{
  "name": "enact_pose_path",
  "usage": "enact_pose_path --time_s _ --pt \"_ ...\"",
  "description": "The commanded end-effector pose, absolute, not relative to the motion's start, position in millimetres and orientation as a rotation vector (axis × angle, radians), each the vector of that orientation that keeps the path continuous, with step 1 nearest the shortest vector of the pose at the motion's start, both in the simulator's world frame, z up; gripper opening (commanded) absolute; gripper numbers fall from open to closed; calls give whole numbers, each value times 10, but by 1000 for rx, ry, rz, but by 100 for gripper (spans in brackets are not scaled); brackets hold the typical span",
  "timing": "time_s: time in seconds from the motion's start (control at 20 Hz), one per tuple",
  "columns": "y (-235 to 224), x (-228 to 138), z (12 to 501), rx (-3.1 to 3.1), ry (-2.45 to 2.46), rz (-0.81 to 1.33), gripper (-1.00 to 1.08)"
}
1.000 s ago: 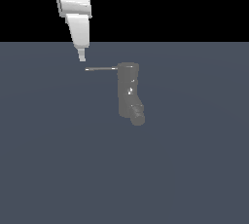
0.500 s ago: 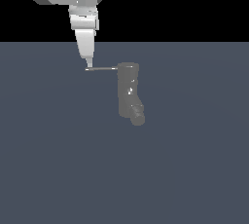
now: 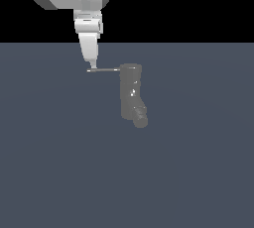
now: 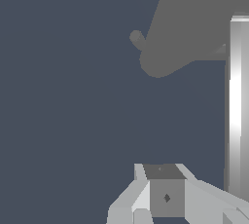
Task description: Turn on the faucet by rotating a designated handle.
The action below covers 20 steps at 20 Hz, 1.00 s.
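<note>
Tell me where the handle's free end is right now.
In the exterior view, the handle sticks out from the faucet's top toward the view's left, and its pale tip sits right at the claw.

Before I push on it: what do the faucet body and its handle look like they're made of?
The faucet looks like dull grey metal, matte, with faint white specks as its only glints. The handle reads as a thin grey metal rod with a lighter tip; in the wrist view it shows a bright streak, so likely polished. It is a render, so both are guesses.

A flat slate-blue floor (image 3: pixel 198 172) meets a plain black backdrop (image 3: pixel 188 4) at a straight horizon
</note>
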State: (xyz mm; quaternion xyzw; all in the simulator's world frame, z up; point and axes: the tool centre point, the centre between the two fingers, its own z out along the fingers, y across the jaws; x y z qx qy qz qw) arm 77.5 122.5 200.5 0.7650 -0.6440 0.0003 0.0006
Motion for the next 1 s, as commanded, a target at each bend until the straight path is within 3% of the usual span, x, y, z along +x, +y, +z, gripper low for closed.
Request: enact_pose_path --time_s 0.0,0.95 --pt "1220 749 2006 2402 -2023 1 -100" --pt "1114 235 2006 2402 -2024 1 -100"
